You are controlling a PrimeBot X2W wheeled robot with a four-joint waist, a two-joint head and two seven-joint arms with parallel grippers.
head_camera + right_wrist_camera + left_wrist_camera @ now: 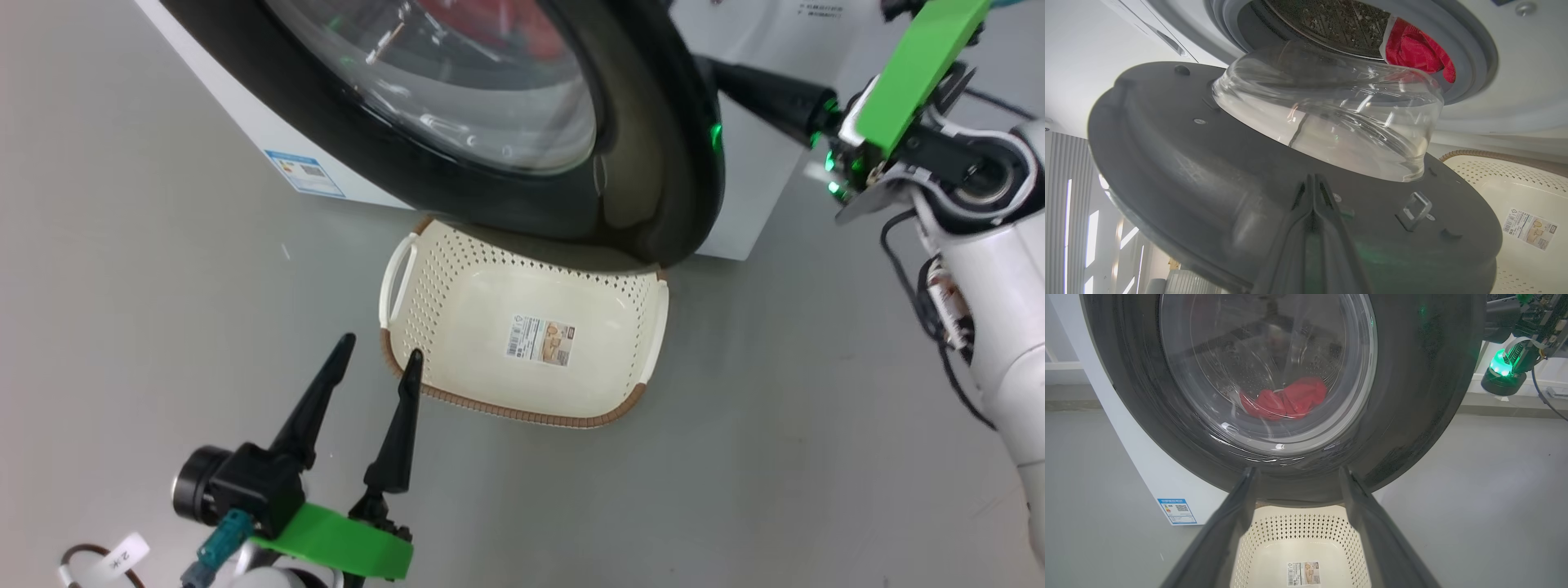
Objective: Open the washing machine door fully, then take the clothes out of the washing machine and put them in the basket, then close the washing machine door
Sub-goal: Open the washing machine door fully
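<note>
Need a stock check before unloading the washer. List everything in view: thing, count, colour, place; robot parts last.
washing machine: one, white, on the floor behind the basket
washing machine door: one, black rim and clear glass, partly open above the basket's far end
drum: one, steel, inside the washing machine
gasket: one, grey, around the drum's mouth
clothes: one bundle, red, in the drum
label: one, blue and white, low on the washing machine
basket: one, cream with brown rim, on the floor
sticker: one, white and tan, on the basket's bottom
floor: one, grey
left tool: one, dark, open, by the basket's near corner
right tool: one, dark, shut, pointing at the door's inner side
</note>
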